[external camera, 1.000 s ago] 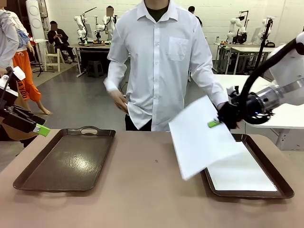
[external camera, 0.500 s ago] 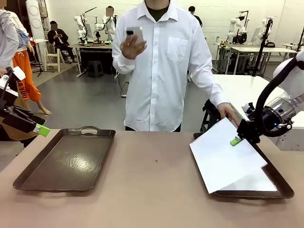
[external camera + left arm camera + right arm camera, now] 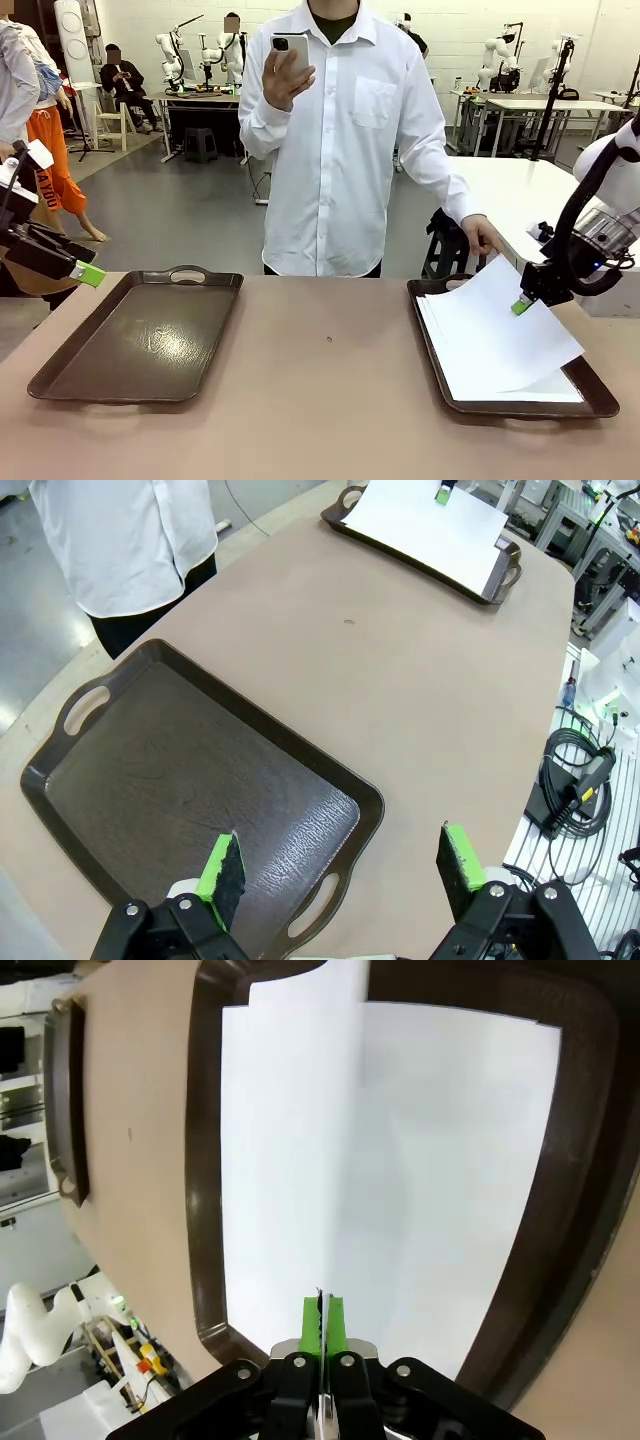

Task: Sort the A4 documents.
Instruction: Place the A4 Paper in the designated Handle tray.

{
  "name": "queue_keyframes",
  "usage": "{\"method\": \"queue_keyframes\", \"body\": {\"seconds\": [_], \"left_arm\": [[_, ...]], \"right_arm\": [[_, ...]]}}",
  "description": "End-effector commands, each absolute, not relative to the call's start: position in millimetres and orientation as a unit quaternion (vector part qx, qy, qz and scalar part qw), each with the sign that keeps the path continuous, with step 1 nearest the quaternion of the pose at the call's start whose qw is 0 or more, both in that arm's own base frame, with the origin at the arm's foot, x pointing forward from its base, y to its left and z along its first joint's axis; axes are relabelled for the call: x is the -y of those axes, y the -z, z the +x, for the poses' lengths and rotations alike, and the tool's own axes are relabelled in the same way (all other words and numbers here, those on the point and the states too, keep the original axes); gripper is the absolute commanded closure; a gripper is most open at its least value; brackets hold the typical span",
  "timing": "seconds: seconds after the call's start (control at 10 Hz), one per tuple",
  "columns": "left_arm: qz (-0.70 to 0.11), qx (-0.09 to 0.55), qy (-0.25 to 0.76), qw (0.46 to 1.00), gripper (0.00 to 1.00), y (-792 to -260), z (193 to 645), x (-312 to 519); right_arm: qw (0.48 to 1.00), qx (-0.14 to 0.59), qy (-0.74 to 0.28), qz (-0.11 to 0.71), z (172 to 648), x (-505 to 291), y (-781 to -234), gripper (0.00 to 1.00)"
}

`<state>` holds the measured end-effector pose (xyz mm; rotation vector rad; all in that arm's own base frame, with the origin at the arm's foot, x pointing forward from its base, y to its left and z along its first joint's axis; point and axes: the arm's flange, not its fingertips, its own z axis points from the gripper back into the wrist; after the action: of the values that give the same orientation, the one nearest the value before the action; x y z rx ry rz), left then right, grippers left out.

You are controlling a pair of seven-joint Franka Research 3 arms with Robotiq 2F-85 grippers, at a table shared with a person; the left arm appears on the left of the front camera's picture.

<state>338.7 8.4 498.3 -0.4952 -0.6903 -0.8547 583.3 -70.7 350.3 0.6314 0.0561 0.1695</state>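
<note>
My right gripper (image 3: 522,305) is shut on the edge of a white A4 document (image 3: 495,335), which hangs tilted low over the right brown tray (image 3: 600,402). Another sheet (image 3: 525,388) lies flat in that tray beneath it. In the right wrist view the pads (image 3: 312,1322) pinch the sheet (image 3: 290,1160) edge-on above the tray (image 3: 590,1160). My left gripper (image 3: 88,273) hovers open at the far left beside the bare left tray (image 3: 140,335). In the left wrist view its fingers (image 3: 225,865) stand apart over that tray (image 3: 180,770) with nothing between them.
A person in a white shirt stands at the far side, one hand (image 3: 485,237) near the right tray's far rim, the other holding a phone (image 3: 288,50) up. Bare tabletop (image 3: 320,380) lies between the two trays. Cables (image 3: 575,780) lie coiled beside the table.
My right gripper has carried the sheet to the right and down, from higher up to low over the right tray. The person has raised a phone.
</note>
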Motion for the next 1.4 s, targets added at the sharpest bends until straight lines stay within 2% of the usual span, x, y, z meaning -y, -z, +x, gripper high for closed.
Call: {"method": "queue_keyframes", "body": {"seconds": [0.0,0.8,0.9,1.0,1.1,1.2,1.3], "left_arm": [[-0.238,0.332,0.407,0.817,0.00,-496,340,-10],[-0.238,0.332,0.407,0.817,0.00,-496,340,-10],[-0.238,0.332,0.407,0.817,0.00,-496,340,-10],[-0.238,0.332,0.407,0.817,0.00,-496,340,-10],[-0.238,0.332,0.407,0.817,0.00,-496,340,-10],[-0.238,0.332,0.407,0.817,0.00,-496,340,-10],[-0.238,0.332,0.407,0.817,0.00,-496,340,-10]], "right_arm": [[0.954,-0.026,-0.063,0.293,583,65,-344,0.99],[0.955,-0.049,-0.054,0.286,579,64,-322,0.99],[0.956,-0.052,-0.051,0.283,580,64,-323,0.95],[0.957,-0.055,-0.058,0.277,579,63,-324,0.82],[0.960,-0.054,-0.059,0.269,578,63,-324,0.77],[0.963,-0.053,-0.058,0.258,578,63,-324,0.77],[0.967,-0.051,-0.055,0.243,578,63,-325,0.59]]}}
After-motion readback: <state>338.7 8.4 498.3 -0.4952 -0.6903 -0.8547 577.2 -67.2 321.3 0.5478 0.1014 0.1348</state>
